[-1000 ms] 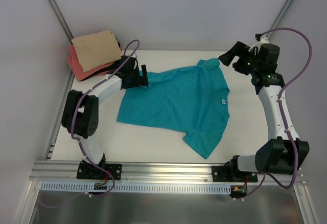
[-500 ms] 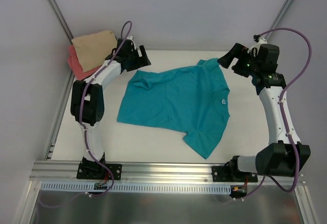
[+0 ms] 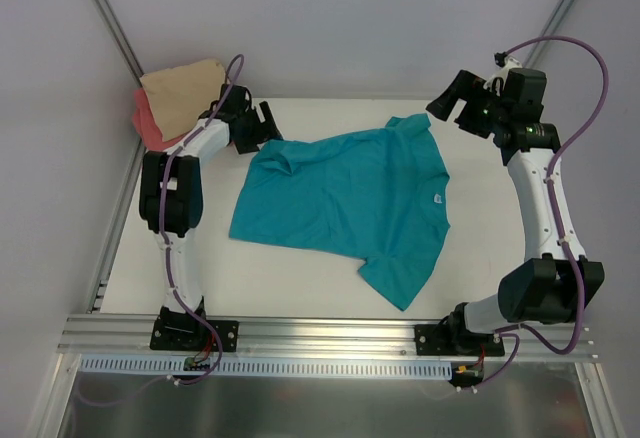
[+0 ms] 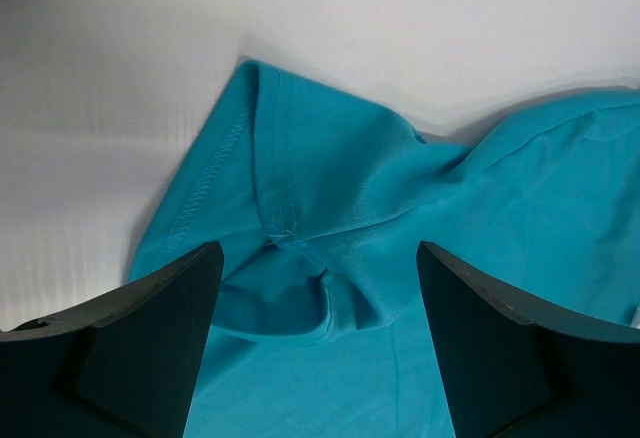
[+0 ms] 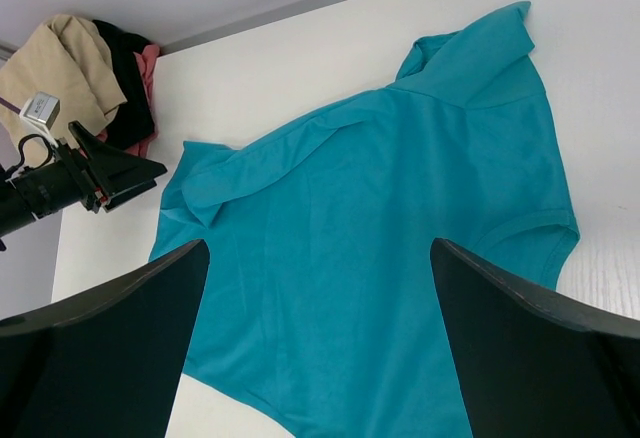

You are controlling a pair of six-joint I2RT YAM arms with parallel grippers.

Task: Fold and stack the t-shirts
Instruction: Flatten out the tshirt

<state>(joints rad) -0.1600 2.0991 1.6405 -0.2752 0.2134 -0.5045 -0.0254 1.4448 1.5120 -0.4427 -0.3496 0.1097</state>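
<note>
Your left gripper (image 3: pixel 258 128), jaws spread, hangs at the bunched far-left corner of the teal t-shirt (image 3: pixel 345 193), which lies on the table (image 3: pixel 300 270), long axis left to right. Your right gripper (image 3: pixel 447 108), also spread, hovers far right

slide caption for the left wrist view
Open left gripper above a folded-over corner of the teal t-shirt
</note>
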